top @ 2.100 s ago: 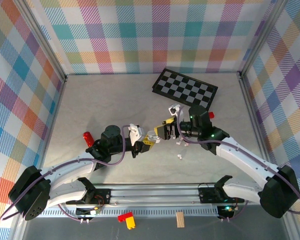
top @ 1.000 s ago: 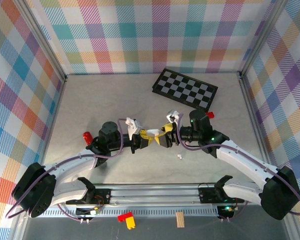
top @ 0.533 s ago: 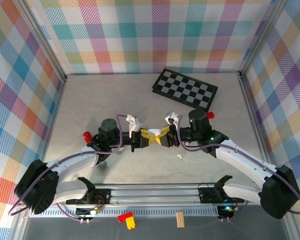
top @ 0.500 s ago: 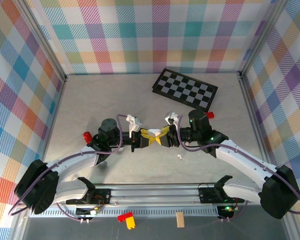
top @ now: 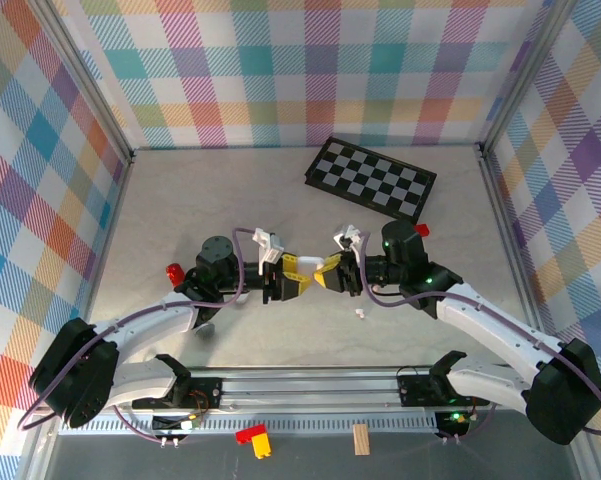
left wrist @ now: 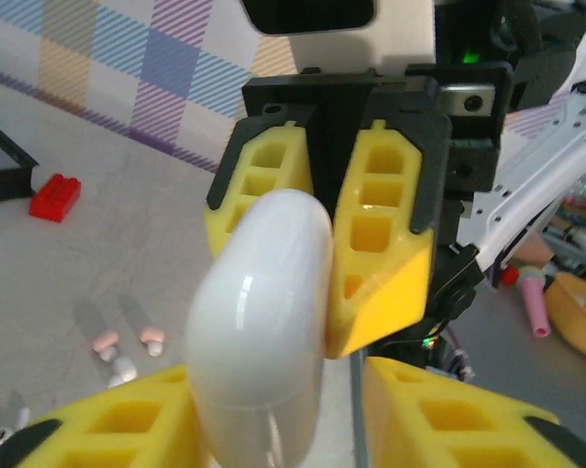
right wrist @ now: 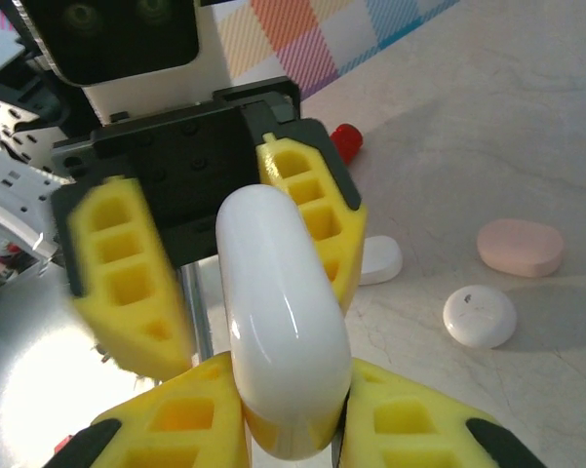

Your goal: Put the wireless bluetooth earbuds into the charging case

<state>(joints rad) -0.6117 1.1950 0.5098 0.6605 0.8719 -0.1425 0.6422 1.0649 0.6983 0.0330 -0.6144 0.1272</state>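
A glossy white charging case (right wrist: 283, 331) hangs in the air between the two arms, with my right gripper (right wrist: 293, 409) shut on its lower end. In the top view the case (top: 327, 265) sits at the right gripper (top: 332, 274), facing the left gripper (top: 292, 280). My left gripper (left wrist: 283, 400) is open around the case (left wrist: 263, 331), with a gap on its right side. Tiny pink earbuds (left wrist: 104, 341) and a white one lie on the table below. Another white earbud (top: 360, 314) lies near the right arm.
A checkerboard (top: 370, 180) lies at the back. A small red block (top: 421, 230) sits beside the right wrist and a red cylinder (top: 176, 271) by the left arm. A pink case (right wrist: 520, 246) and two white cases (right wrist: 479, 315) lie on the table.
The left gripper rose and the two grippers met above the table's middle. Since half a second ago the left fingers have spread off the case and the grippers have drawn slightly apart.
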